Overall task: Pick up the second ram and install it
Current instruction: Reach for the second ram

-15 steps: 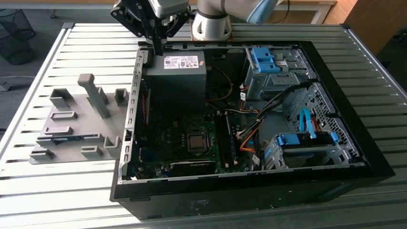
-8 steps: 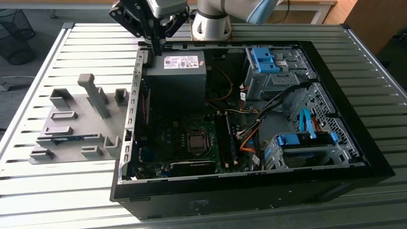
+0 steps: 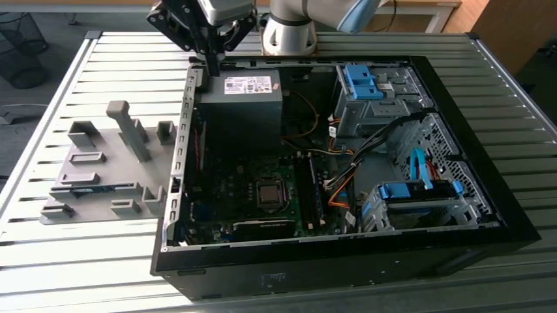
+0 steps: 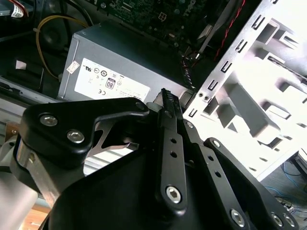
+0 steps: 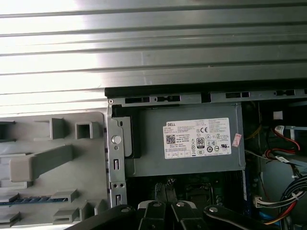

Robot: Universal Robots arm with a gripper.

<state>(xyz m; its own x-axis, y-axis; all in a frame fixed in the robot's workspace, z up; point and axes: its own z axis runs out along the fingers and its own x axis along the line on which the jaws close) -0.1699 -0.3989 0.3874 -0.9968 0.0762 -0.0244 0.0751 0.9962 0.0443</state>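
Observation:
The second ram (image 3: 85, 190), a thin bluish-green stick, lies flat in a slot of the grey holder plate (image 3: 65, 163) on the exterior view's left, beside the open computer case (image 3: 187, 137). In the first wrist view the second ram (image 5: 26, 200) shows as a blue strip in the holder (image 5: 53, 148). My gripper (image 3: 211, 67) hangs above the case's far corner, over the grey power supply (image 3: 248, 88), well away from the stick. In both wrist views its black fingers (image 4: 166, 103) (image 5: 165, 211) are pressed together with nothing between them, so it is shut.
The case lies on a slatted metal table (image 3: 366, 45). Inside it are the motherboard with long black slots (image 3: 311, 192), bundled cables (image 3: 348, 176) and blue drive cages (image 3: 413, 192). Tall grey blocks (image 3: 130, 127) stand up from the holder plate.

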